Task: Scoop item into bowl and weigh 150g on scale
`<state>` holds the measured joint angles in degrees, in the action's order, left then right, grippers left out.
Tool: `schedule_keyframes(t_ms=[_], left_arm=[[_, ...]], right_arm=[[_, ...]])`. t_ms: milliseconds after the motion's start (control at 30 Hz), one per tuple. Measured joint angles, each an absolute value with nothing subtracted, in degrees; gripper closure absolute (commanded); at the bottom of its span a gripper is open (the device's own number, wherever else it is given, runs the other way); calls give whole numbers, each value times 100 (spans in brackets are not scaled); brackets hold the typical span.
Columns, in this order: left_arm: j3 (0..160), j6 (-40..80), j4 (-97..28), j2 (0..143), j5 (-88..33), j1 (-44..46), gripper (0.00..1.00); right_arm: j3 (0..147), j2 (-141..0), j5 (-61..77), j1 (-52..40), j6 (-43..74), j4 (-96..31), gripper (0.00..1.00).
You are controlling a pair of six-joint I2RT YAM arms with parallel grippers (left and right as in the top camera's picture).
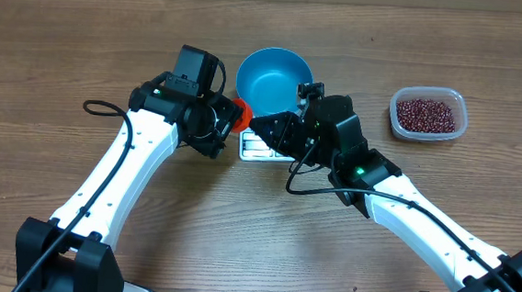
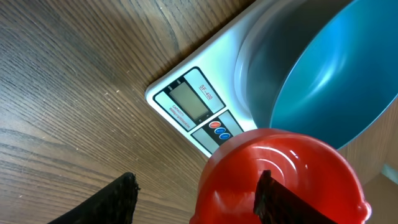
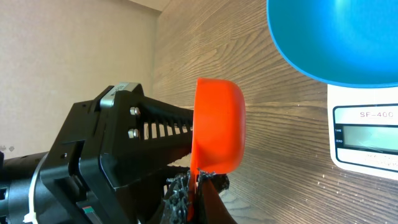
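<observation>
A light blue bowl (image 1: 273,78) stands on the white scale (image 1: 253,149), whose display (image 2: 194,102) faces the front. Between the two grippers is a red-orange scoop (image 1: 240,114). My right gripper (image 3: 198,177) is shut on the scoop's thin handle, with the cup (image 3: 217,127) turned on its side. My left gripper (image 2: 196,186) is open around the scoop (image 2: 280,180): one finger (image 2: 273,199) lies against the cup and the other stands clear of it. The dark red beans (image 1: 425,111) lie in a tub at the far right. No beans show in the bowl (image 2: 336,81).
The clear plastic tub (image 1: 461,123) holding the beans sits on the wooden table to the right of the bowl. Both arms meet above the left edge of the scale (image 3: 364,134), and a black cable loops beside each arm.
</observation>
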<state>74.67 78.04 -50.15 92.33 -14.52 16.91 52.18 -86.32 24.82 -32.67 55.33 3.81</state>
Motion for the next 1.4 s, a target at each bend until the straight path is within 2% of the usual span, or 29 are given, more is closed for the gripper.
schedule_keyframes(t_ms=[167,400,567,767,900,1233,1400], left_arm=[[7467,7662,-5015,9233,-1452,1658,41],[7470,6921,-5015,9233,-1450,1256,42],[7649,5905,-5043,9233,-1433,1013,42],[8278,4399,-5225,9233,-1437,1046,53],[8534,3732,-5472,9233,-1437,1225,62],[8674,3103,-5616,9233,-1435,2228,74],[8674,3063,-5570,9233,-1402,2792,73]], right_arm=[[5218,-8632,2475,-3221,5433,172,96],[5218,-8560,2556,-2755,5076,-322,96],[5218,-8141,2639,-2429,4672,-952,96],[5218,-7481,2749,-1890,4209,-1728,96],[5218,-7032,2875,-1378,3872,-2261,96],[5218,-5629,2969,8,2891,-3708,96],[5218,-5183,2978,534,2582,-4060,96]])
